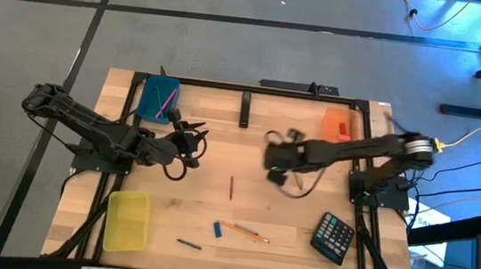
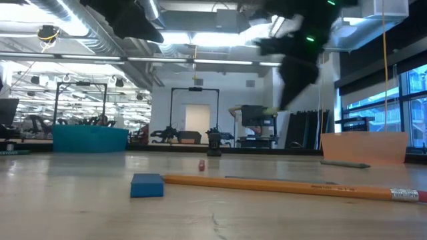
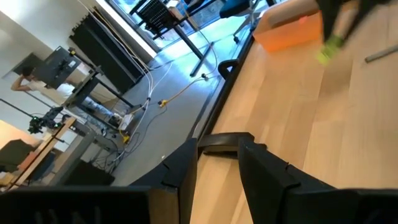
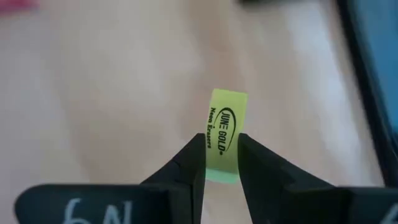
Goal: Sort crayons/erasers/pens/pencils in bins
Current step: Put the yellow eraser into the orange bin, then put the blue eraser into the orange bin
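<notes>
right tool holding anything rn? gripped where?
Yes. The right tool is shut on the yellow eraser, pinching its lower end between the fingertips, with the printed upper end sticking out. The left tool holds nothing.

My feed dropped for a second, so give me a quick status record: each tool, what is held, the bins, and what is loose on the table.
right tool: above the table's middle, shut on the yellow eraser
left tool: beside the teal bin, open, empty
orange bin: far right corner, holds something red
yellow bin: near left, contents cannot tell
loose items: red stick, blue block, yellow pencil, dark stick
calculator: near right, untouched
</notes>
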Available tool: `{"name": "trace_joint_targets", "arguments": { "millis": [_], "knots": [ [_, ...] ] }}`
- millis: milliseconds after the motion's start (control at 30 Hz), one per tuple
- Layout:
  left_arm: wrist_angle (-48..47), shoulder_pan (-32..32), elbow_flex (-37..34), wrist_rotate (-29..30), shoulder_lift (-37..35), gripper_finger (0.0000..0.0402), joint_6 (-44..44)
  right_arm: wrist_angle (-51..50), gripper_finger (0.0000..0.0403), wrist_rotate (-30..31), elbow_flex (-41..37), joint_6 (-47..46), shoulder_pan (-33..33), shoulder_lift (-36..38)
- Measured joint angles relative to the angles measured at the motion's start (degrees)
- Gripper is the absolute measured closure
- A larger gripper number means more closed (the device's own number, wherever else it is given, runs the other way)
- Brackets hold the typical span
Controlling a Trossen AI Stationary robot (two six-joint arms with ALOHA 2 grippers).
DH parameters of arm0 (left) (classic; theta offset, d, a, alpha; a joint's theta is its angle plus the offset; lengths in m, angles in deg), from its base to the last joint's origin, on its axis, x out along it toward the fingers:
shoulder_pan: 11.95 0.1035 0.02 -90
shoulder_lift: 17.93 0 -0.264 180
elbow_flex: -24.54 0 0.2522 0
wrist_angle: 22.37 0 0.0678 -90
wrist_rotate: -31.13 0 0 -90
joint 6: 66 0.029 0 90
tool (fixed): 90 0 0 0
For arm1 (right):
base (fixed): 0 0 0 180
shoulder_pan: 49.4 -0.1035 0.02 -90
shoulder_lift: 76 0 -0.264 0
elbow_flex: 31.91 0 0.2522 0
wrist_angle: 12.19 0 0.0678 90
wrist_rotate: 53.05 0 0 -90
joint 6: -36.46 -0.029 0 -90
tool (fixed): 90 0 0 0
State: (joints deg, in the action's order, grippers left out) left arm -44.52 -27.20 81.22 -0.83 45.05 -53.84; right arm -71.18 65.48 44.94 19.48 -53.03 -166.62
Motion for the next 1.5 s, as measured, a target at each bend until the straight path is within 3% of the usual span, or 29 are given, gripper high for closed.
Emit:
{"name": "trace_joint_targets", "arguments": {
  "millis": [133,333,433,767,1000,1133,1367,1500],
  "knots": [
    [1.53,1.12,0.00,-1.90,0.00,0.0292,-0.07,-0.82,0.0313,1.74,-11.66,-5.82,5.45,11.22],
    [5.07,5.07,0.00,-16.46,0.00,0.0292,-0.22,-1.93,0.0313,5.12,-22.34,-10.94,15.04,23.41],
    [5.21,6.83,0.00,-20.56,0.00,0.0292,-1.45,-2.11,0.0313,5.62,-24.85,-12.40,18.88,27.52],
    [6.15,12.26,-2.27,-23.68,0.16,0.0292,-2.71,-2.19,0.0313,5.46,-29.11,-14.23,26.06,32.36],
    [16.82,17.13,-6.22,-28.50,4.73,0.0292,-3.54,-1.79,0.0310,6.27,-29.20,-15.27,29.56,32.34],
    [19.43,18.51,-6.66,-34.34,9.42,0.0292,-8.65,-1.80,0.0277,6.34,-29.20,-15.40,30.70,32.32],
    [19.27,18.14,-6.67,-41.22,17.53,0.0292,-15.46,1.45,0.0176,6.92,-29.20,-9.46,30.72,32.32],
    [19.24,15.60,-6.67,-44.23,20.87,0.0292,-17.78,10.20,0.0147,-2.75,-29.20,-3.10,27.07,32.32]
  ]
}}
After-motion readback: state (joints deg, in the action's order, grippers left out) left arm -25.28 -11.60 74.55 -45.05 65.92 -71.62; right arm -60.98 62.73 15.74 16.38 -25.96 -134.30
